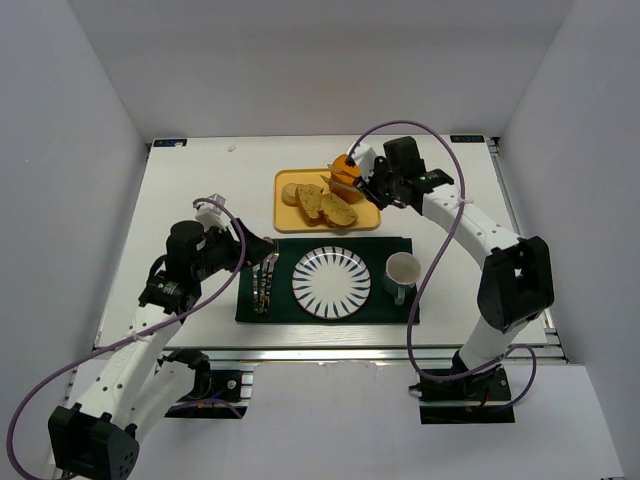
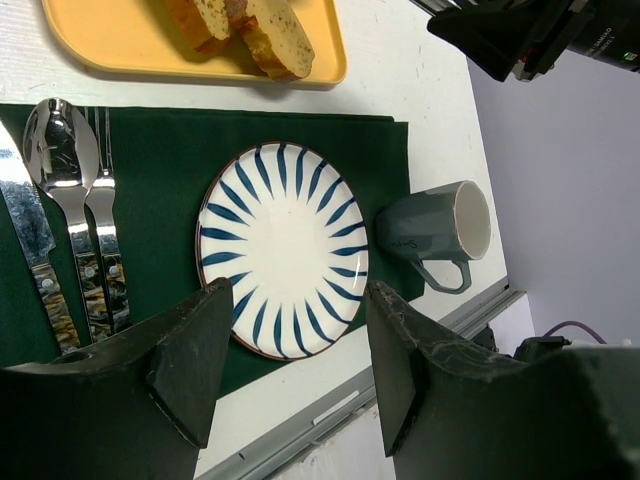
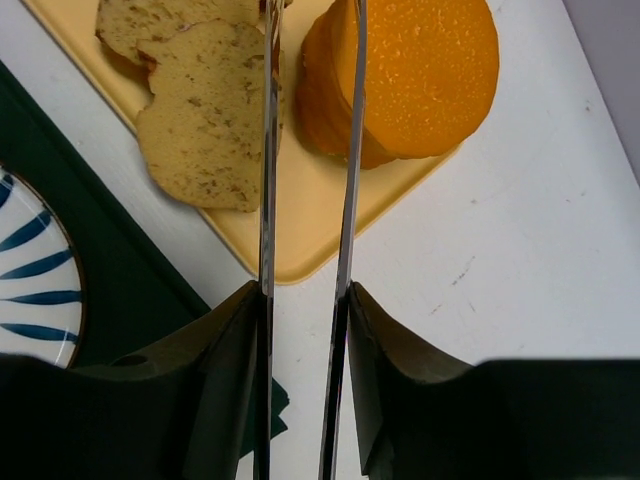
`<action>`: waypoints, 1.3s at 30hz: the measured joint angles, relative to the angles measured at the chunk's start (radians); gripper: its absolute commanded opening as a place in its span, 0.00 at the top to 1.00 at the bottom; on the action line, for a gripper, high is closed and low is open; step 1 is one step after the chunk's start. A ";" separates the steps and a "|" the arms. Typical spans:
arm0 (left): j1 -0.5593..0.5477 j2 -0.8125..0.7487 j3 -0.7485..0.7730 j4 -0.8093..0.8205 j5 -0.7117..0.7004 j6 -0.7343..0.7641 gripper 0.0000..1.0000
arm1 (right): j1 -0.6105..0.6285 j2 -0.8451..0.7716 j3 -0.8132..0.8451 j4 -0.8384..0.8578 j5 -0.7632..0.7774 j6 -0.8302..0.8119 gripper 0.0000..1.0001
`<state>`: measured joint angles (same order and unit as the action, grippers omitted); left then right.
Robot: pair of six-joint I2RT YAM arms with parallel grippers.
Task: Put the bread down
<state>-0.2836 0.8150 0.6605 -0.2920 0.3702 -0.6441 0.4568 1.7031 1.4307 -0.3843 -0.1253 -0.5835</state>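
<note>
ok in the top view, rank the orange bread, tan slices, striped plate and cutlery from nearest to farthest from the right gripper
1. orange bread, right at the right gripper, at the tray's far right corner
2. tan slices, on the tray, towards the arms' bases
3. striped plate, mid placemat
4. cutlery, at the placemat's left side

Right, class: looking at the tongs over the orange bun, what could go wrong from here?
The tongs in the right gripper straddle only part of the bun; a squeeze may let it slip out. A blade sits beside the bread slices and could drag one off the tray.
</note>
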 measured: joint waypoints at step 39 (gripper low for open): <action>0.000 0.002 0.000 -0.002 -0.010 0.001 0.35 | 0.018 -0.198 -0.123 0.049 0.070 0.035 1.00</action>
<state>-0.2836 0.8173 0.6601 -0.2939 0.3599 -0.6434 0.4751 1.5051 1.3075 -0.3351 -0.0555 -0.5488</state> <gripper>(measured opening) 0.652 0.239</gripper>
